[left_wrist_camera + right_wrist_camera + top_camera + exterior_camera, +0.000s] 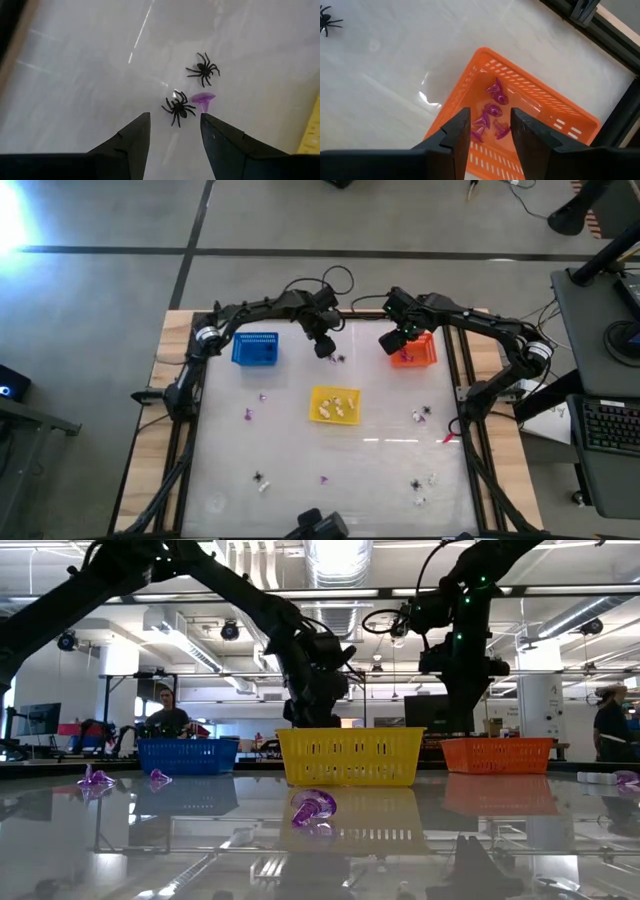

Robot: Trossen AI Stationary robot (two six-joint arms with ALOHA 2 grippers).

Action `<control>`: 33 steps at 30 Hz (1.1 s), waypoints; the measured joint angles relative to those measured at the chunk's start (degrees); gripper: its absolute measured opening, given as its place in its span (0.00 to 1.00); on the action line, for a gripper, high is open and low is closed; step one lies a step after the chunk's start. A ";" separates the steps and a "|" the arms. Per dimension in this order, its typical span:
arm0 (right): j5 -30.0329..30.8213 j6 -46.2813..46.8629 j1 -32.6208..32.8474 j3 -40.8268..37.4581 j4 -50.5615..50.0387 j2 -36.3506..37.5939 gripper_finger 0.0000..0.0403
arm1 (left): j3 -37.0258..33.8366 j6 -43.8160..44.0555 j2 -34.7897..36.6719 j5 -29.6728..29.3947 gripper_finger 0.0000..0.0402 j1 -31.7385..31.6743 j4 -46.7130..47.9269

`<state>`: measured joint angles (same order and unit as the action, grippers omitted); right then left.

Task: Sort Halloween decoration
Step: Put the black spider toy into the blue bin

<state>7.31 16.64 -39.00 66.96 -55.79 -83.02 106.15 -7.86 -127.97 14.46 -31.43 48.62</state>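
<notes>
I see two black spiders [178, 107] beside a purple trinket [203, 98] on the glossy white table [90, 75]. Orange mesh basket [540, 100] holds purple pieces [492, 112]. Yellow basket [334, 404] holds cream bits; blue basket [255, 348].

**Open workshop around a pale tabletop**

The glossy tabletop [300, 460] sits on a grey concrete floor [90, 290] crossed by dark seams. Beside it stands a desk [600, 380] with a keyboard [608, 427]. Beyond the tabletop, ceiling ducts [190, 640] and bright lamps [340, 560] hang overhead; a person [165, 715] sits far back, another [607, 725] stands opposite.
</notes>
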 joint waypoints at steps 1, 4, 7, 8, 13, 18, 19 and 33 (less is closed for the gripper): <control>0.01 0.00 0.02 0.00 -0.03 0.00 0.33 | -0.03 0.02 -0.25 0.03 0.39 0.08 0.04; 0.07 -0.09 -0.01 0.00 -0.24 0.00 0.34 | -1.05 0.04 -0.36 0.06 0.39 0.39 0.01; 0.15 -0.13 -0.01 0.00 -0.37 0.00 0.35 | -1.59 0.04 -0.40 0.03 0.39 0.69 -0.01; 0.15 -0.13 -0.01 0.00 -0.37 0.00 0.35 | -1.60 0.05 -0.40 -0.18 0.39 0.81 -0.18; 0.16 -0.11 -0.01 0.00 -0.46 0.00 0.33 | -1.73 1.11 -0.40 -3.47 0.39 1.06 -0.60; 0.15 0.42 -0.01 0.00 -0.68 0.00 0.34 | -1.79 1.51 -0.40 -3.50 0.39 1.18 0.15; 0.15 0.69 -0.01 0.01 -0.90 0.00 0.35 | -1.80 1.55 -0.40 -3.48 0.39 1.29 0.97; 0.09 1.39 0.02 0.02 -0.96 0.00 0.35 | -1.84 2.83 -0.45 -4.01 0.39 3.66 1.03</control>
<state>7.40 18.04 -38.98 66.98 -56.75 -83.02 104.31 -5.03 -128.42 10.45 -27.77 49.65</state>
